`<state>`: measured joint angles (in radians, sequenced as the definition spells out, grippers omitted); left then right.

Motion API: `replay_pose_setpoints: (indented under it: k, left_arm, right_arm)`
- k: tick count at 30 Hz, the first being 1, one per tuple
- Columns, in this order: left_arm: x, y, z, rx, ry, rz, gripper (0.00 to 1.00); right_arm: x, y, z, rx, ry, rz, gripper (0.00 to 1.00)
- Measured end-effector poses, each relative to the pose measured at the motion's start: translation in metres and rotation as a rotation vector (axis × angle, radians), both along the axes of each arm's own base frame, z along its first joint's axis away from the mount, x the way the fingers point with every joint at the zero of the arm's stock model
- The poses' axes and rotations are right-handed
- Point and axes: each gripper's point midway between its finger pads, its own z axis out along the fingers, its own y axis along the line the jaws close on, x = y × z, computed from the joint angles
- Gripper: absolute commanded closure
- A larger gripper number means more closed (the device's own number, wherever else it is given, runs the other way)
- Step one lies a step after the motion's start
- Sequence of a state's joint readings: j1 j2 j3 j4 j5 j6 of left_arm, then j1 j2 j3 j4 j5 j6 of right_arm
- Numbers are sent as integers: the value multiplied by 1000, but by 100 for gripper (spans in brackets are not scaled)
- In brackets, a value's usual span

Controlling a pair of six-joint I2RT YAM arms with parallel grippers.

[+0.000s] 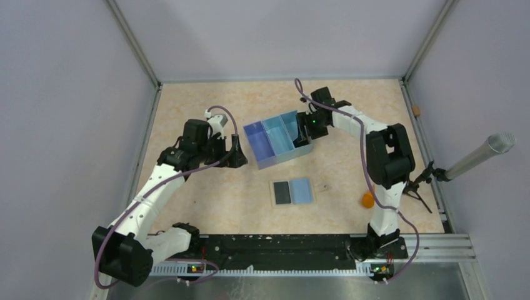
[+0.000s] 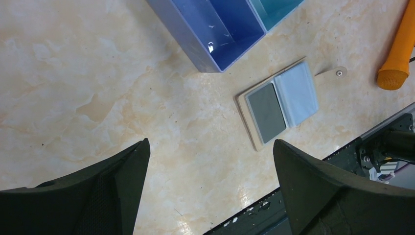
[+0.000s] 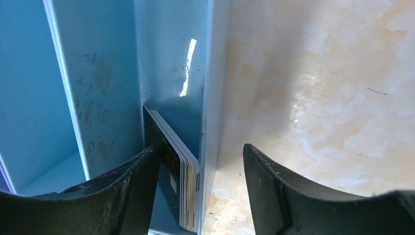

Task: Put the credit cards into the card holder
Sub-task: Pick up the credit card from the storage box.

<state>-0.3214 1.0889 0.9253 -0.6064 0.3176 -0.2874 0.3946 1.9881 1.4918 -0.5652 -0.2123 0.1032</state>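
Pale marbled bench point(image 1: 206, 206) enclosed by plain lilac-grey walls. A blue three-compartment tray point(image 1: 284, 158) sits at mid-bench. An orange object point(image 1: 367, 199) lies near the right arm's base, and a grey microphone point(image 1: 484, 153) juts in from the right.

The card holder point(image 1: 292, 192), a flat tan sleeve, lies just in front of the tray and apart from it. It bears a dark grey card point(image 1: 282, 192) beside a light-blue card point(image 1: 302, 190).

The left pincer point(image 1: 240, 156) hangs left of the tray, wide open and empty. Its wrist view shows bare bench between the fingers point(image 2: 122, 186) and the holder's snap tab point(image 2: 337, 72), barely discernible from above.

The right pincer point(image 1: 306, 128) is at the tray's right-hand compartment. Only its wrist view reveals a stack of credit cards point(image 3: 183, 188) standing on edge there, dark face outward and pale edges showing, leaning against the outer wall point(image 3: 208, 73). This pincer is open and straddles that wall. One finger point(image 3: 132, 181) is inside, touching the stack. The other is outside over the bench, clear of the wall. Nothing is clamped.
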Motion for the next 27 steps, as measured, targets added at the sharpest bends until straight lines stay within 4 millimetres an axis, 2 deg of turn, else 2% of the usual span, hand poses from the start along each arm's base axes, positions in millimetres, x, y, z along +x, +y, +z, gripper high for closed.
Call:
replay_pose_setpoints:
  k: [6, 16, 27]
  left_arm:
    - [0, 0, 0, -5, 3, -3, 1]
    - [-1, 0, 0, -8, 5, -3, 1]
    - [-2, -3, -1, -18, 15, -16, 1]
  right_arm:
    - [4, -14, 1, -5, 1, -35, 41]
    - [2, -20, 8, -24, -6, -38, 44]
    - [2, -24, 19, -27, -20, -37, 55]
